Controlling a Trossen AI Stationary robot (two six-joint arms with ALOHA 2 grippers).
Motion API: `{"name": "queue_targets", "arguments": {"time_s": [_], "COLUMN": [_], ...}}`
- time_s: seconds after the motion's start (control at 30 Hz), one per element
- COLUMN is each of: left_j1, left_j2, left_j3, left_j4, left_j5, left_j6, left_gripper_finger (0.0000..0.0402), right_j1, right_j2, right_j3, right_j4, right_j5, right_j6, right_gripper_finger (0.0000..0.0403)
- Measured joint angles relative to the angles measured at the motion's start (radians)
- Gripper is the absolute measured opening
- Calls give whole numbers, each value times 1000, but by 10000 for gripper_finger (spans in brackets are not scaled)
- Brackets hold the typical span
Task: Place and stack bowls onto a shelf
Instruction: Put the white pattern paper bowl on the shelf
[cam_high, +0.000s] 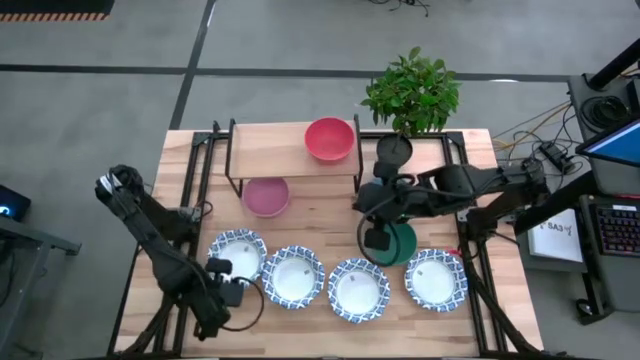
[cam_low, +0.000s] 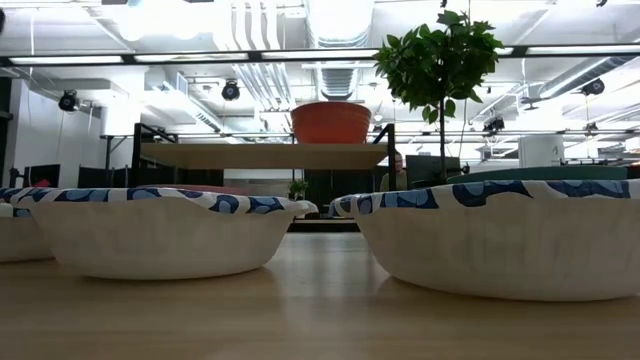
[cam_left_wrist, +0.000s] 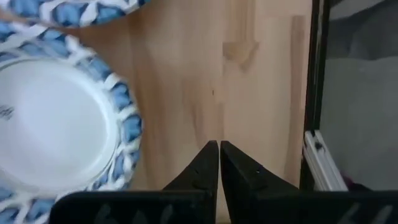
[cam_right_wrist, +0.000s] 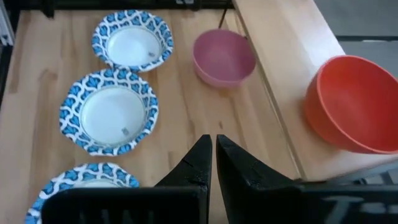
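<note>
High view shows my right gripper clenched empty at frame centre, beside the green bowl. My left gripper, also clenched empty, is moving at lower left. The red bowl sits on the shelf.

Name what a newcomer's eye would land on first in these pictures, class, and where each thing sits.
The red bowl stands alone on the right end of the shelf, with the pink bowl on the table at the shelf's front edge. Four white bowls with blue patterned rims line the table's front. The right gripper, shut, hovers beside the green bowl.
</note>
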Motion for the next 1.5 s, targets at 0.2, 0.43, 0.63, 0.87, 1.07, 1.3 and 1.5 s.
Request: {"name": "queue_targets", "arguments": {"time_s": [0.2, 0.43, 0.63, 0.87, 1.07, 1.3, 1.5], "left_j1": [19, 30, 29, 31, 31, 28, 29], "left_j2": [10, -16, -18, -18, -18, -17, -17], "left_j3": [-144, -187, -181, -184, -190, -255, -324], "left_j4": [103, 66, 52, 53, 77, 177, 195], "left_j5": [9, -35, -55, -124, -232, -195, -184], "left_j6": [-11, -28, -50, -76, -40, -23, -88], "left_gripper_finger": [0, 0, 19, 107, 168, 162, 138], "right_j1": [-1, -1, -1, -1, -1, -1, -2], "right_j2": [-94, -198, -223, -201, -197, -197, -197], "right_j3": [-149, -284, -325, -325, -325, -325, -325], "right_j4": [150, 268, 289, 290, 292, 312, 313], "right_j5": [0, 0, -1, 0, 2, 17, 18], "right_j6": [0, 59, 112, 121, 133, 132, 144], "right_gripper_finger": [12, 12, 12, 12, 12, 12, 12]}}
